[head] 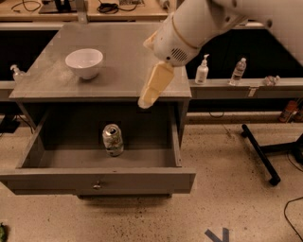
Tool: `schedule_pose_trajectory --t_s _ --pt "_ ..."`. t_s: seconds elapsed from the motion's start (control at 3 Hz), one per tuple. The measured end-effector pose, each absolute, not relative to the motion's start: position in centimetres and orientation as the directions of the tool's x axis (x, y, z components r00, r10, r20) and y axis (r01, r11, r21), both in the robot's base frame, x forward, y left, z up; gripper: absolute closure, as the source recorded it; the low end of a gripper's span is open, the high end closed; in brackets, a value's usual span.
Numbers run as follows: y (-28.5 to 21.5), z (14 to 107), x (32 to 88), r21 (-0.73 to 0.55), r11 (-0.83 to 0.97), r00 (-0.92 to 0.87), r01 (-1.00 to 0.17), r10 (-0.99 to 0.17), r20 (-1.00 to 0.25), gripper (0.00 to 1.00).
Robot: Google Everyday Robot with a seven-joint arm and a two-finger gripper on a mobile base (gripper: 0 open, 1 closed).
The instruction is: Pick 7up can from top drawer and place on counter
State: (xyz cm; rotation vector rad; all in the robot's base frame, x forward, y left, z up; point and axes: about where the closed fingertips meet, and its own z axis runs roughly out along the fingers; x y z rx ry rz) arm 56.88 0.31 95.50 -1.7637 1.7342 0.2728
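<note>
Currently the gripper point(147, 99) hangs from the white arm point(199, 23), a pale yellow taper slanting down and to the left. In this view its tip crosses the front edge of the grey tabletop point(128, 47), right of centre. It is seen as 1 solid shape, so I cannot tell whether it is spread or closed, and it holds nothing that shows.

The top drawer point(94, 182) is pulled fully out below the tabletop, its flat front panel carrying 1 small round knob point(97, 185) at the centre. The 7up can point(113, 140) stands upright on the drawer floor near the middle, shiny top facing up. It is apart from all 4 walls and sits below and left of the gripper tip.

The matte, lightly scuffed tabletop carries 1 white bowl point(84, 62) near its left side, well apart from the gripper.

A narrow grey shelf point(265, 88) runs behind the cabinet on the right, holding a white pump bottle point(202, 71) and a clear plastic bottle point(238, 72). Another small bottle point(16, 72) stands at the far left. A light wooden bench point(142, 7) with black cables crosses the top of the view. The speckled floor point(227, 189) shows a black stand leg point(258, 153) on the right and a blue tape mark point(217, 235) near the bottom edge.
</note>
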Motion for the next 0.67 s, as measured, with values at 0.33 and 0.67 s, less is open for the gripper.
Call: schedule_pose_trajectory --t_s 0.33,0.67 --pt "3.7 91.4 57.2 -0.272 0.074 0.113 -0.96 -0.784 -0.611 0.0" --pt "7.0 87.3 57.2 -0.243 0.054 0.119 -0.969 -0.758 -0.641 0.0"
